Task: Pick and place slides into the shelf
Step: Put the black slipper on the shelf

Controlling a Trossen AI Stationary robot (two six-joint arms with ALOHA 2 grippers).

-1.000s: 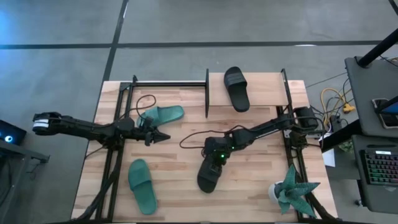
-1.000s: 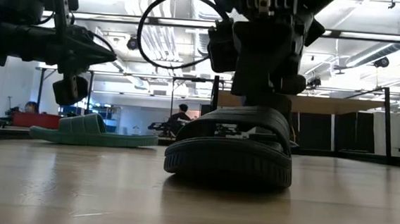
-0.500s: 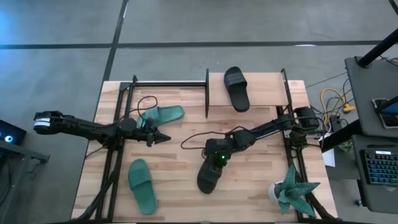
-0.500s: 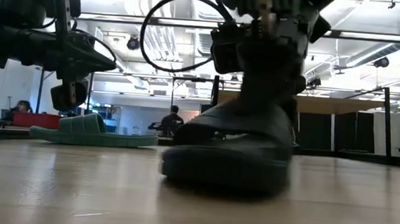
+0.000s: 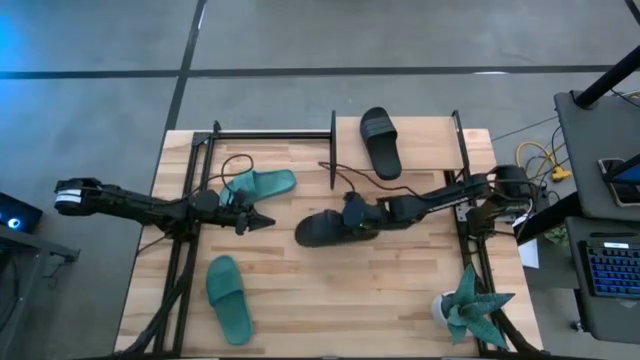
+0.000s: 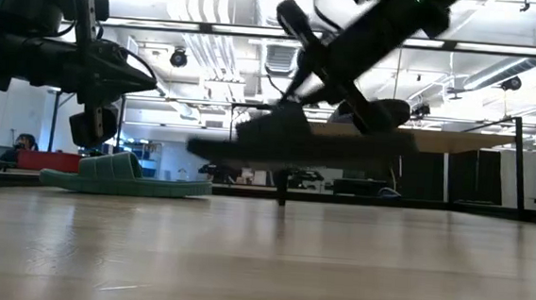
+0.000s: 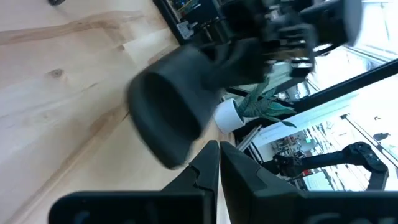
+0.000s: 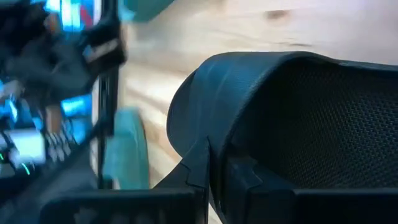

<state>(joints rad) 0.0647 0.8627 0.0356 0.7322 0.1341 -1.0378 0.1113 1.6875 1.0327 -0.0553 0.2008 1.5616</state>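
High view: right gripper (image 5: 352,217) pinched tight on a black slide (image 5: 325,229), out over mid-table, just in front of the shelf (image 5: 420,140). Right wrist view backs that up: fingers (image 8: 208,163) pressed together on the edge of the strap, mesh-looking lining filling most of the shot. Slide's long axis lying roughly left-right, a bit slanted, free end pointing toward the left arm's side, gripped end nearest the right arm. Low view: clearly up off the wood, hanging about level in the air, smeared with motion, arm slanting down into it from above.

Left gripper (image 5: 262,222) also closed, tips together in a point, holding nothing, parked over the table's left half and aimed at the lifted slide. Seen from the left wrist, fingertips (image 7: 214,163) touching, black slide big and blurry just ahead.

Further out:
- second black slide (image 5: 381,142) flat on the shelf's top board, long axis running front-to-back, slightly angled
- teal slide (image 5: 262,184) on the table just behind the left gripper, lying mostly left-right
- other teal slide (image 5: 230,297) near the front left, long axis front-to-back with a tilt
- spiky plant (image 5: 470,305) in a white pot at the front right corner, well apart from all of it
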